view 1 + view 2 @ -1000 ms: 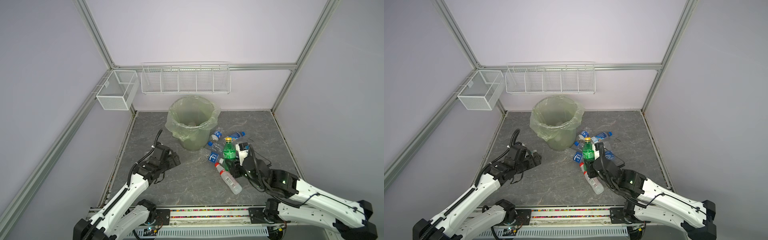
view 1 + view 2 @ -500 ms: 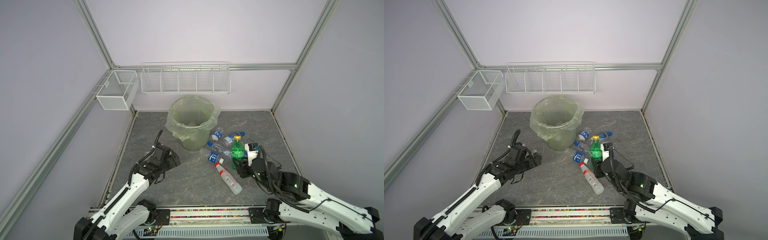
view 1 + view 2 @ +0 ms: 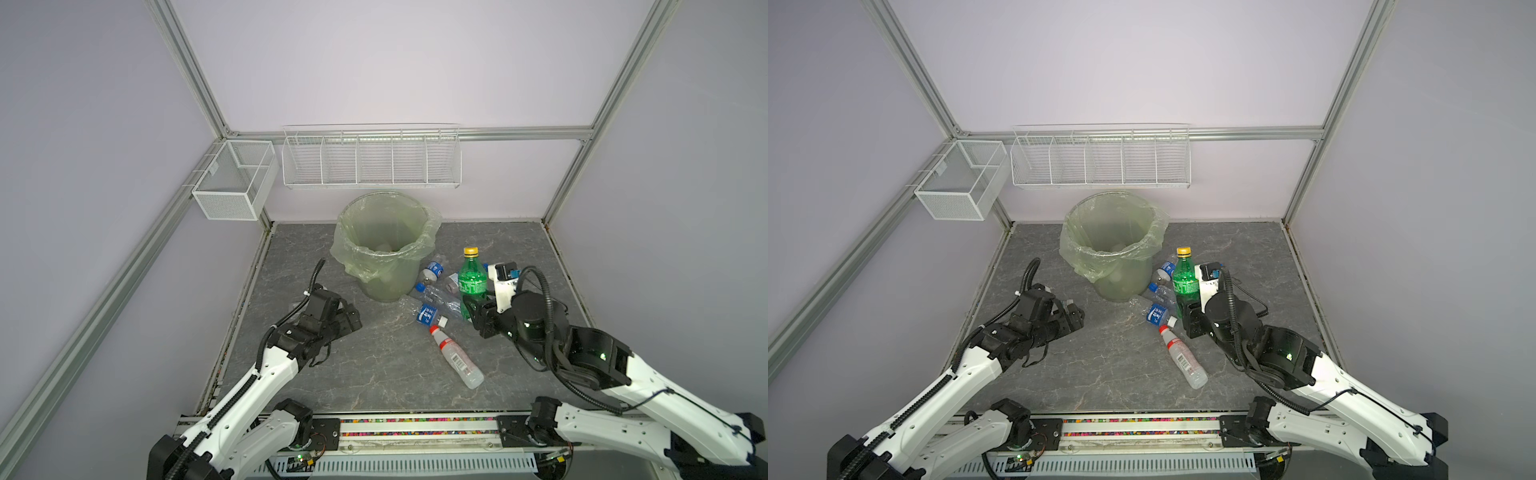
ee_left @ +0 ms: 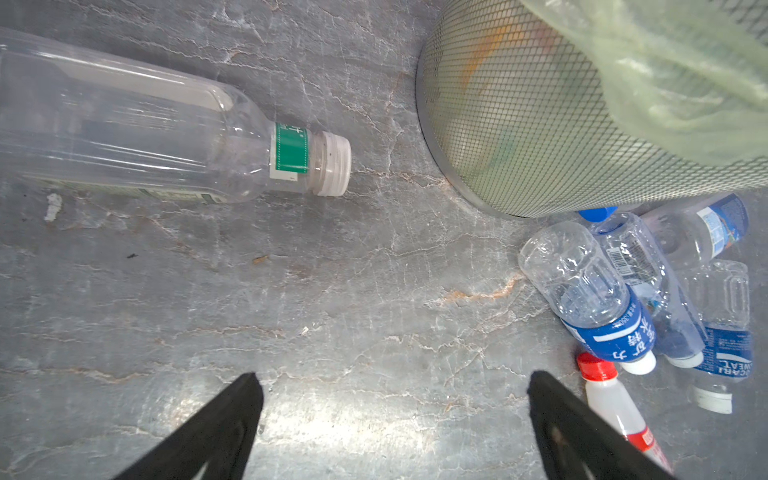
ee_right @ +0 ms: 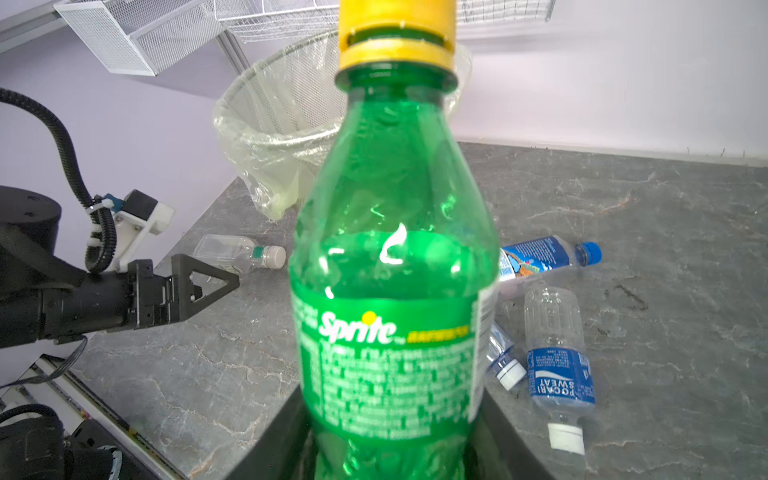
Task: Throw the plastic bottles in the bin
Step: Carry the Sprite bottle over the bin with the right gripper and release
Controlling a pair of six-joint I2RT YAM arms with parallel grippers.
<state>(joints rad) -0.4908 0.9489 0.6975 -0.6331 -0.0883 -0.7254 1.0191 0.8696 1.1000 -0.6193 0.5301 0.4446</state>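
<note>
My right gripper (image 5: 392, 415) is shut on the lower body of a green bottle (image 5: 395, 291) with a yellow cap and holds it upright, right of the bin (image 3: 390, 286) in both top views (image 3: 1185, 282). The bin is a mesh bucket lined with a pale-green bag (image 4: 540, 124). Several clear bottles with blue labels (image 3: 430, 314) lie in a heap by its base. A red-capped bottle (image 3: 455, 361) lies nearer the front. My left gripper (image 4: 395, 386) (image 3: 353, 322) stands open over bare floor, left of the bin. A clear white-capped bottle (image 4: 145, 133) lies ahead of it.
White wire baskets hang on the back wall (image 3: 372, 160) and the left wall (image 3: 235, 178). Aluminium frame posts edge the grey stone floor. The arms' rail (image 3: 415, 428) runs along the front edge.
My right gripper has carried the green bottle almost straight up. The left arm has not moved.
</note>
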